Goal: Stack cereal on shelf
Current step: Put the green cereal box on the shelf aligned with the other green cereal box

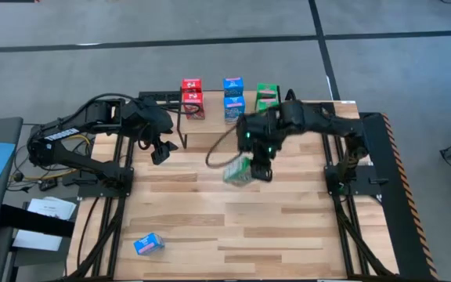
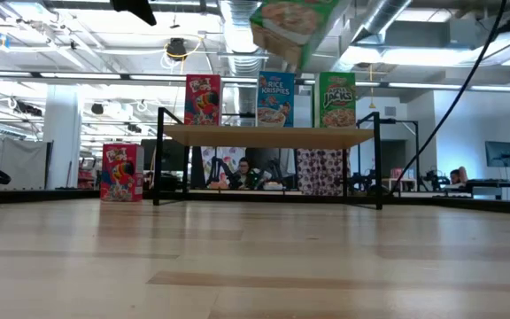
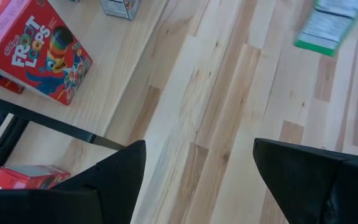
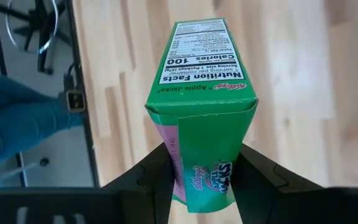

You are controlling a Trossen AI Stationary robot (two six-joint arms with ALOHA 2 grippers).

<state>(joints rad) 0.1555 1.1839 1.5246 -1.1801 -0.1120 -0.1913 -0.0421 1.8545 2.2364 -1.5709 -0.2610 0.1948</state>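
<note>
My right gripper (image 1: 253,167) hangs above the table's middle, shut on a green cereal box (image 4: 201,93), which also shows at the top of the low view as the green box (image 2: 292,25). The shelf (image 2: 273,136) stands at the far middle on black wire legs. A red box (image 2: 203,99), a blue box (image 2: 275,98) and a green box (image 2: 336,99) stand upright on its board. Another red box (image 2: 120,173) stands on the table left of the shelf. My left gripper (image 1: 160,151) hovers open beside the shelf's left end, holding nothing. My right gripper pinches the green box between its two fingers, one on each broad printed face (image 4: 178,155), near one end of the box. The fingers slant down from above. The box is lifted clear of the table and tilted, its nutrition side panel (image 4: 199,53) turned up toward the wrist camera.
A blue cereal box (image 1: 148,244) lies on the table near the front left corner. The slatted wooden tabletop (image 1: 288,227) lies bare between it and the shelf. Black frame rails (image 1: 349,227) run along both table sides.
</note>
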